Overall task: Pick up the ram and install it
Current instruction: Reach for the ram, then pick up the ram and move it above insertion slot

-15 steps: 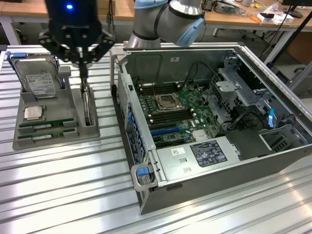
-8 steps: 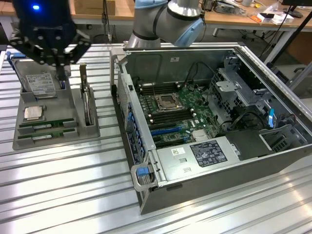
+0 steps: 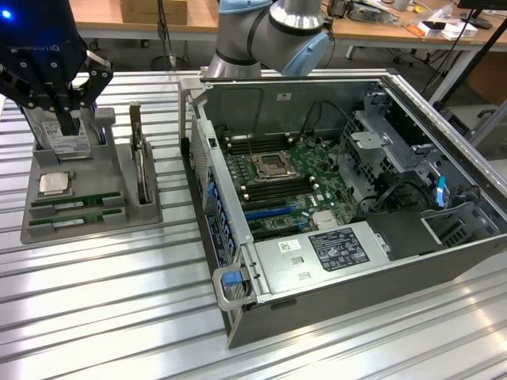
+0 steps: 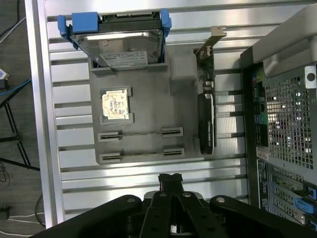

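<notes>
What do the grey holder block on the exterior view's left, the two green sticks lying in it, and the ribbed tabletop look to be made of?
Grey holder block: matte, even grey with moulded pockets; likely plastic, possibly printed.
Long thin green ram sticks: green circuit-board laminate, probably fibreglass.
Ribbed silver tabletop: bright, reflective grooved slats; it looks like extruded aluminium.

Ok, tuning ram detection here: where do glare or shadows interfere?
Exterior view: bright streaks across the ribbed table, a blue light glowing above the gripper, the ram free of glare. Wrist view: table slats glare, the gripper dark against them.
</notes>
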Motion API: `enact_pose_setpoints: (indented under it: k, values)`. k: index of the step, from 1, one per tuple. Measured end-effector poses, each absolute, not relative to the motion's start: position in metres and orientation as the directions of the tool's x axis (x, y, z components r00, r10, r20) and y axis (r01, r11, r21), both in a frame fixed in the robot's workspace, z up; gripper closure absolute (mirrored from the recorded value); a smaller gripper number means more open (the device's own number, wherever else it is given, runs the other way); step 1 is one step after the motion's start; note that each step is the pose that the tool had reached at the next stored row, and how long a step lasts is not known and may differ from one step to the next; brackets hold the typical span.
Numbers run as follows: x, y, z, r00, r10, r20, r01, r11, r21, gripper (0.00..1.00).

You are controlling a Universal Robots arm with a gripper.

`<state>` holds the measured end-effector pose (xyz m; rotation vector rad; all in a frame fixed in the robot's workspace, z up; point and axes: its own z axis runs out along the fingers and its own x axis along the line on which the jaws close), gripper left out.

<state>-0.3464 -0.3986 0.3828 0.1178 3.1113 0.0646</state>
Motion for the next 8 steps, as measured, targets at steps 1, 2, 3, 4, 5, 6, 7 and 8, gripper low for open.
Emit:
enact_pose_setpoints:
  k: [1, 2, 3, 4, 5, 6, 7, 8]
  values:
    - [-0.3464, -0.3986, 0.3828, -0.997, 0.076, -0.026, 0.075, 0.996, 0.042, 0.89]
    - [-0.3464, -0.3986, 0.3828, -0.997, 0.076, -0.026, 0.075, 0.996, 0.042, 0.89]
    - [-0.3464, -0.3986, 0.3828, -0.997, 0.076, -0.026, 0.075, 0.996, 0.042, 0.89]
    - [-0.3464, -0.3986, 0.3828, -0.997, 0.076, -0.026, 0.075, 0.996, 0.042, 0.89]
    - [-0.3464, -0.3986, 0.3828, -0.997, 0.076, -0.026, 0.075, 0.996, 0.042, 0.89]
    - [-0.3464, -0.3986, 0.3828, -0.997, 0.076, -0.026, 0.075, 0.996, 0.042, 0.89]
    - [-0.3464, -0.3986, 0.3828, -0.997, 0.076, -0.026, 0.075, 0.996, 0.042, 0.89]
    - [-0.3464, -0.3986, 0.3828, -0.997, 0.076, -0.026, 0.075, 0.996, 0.042, 0.89]
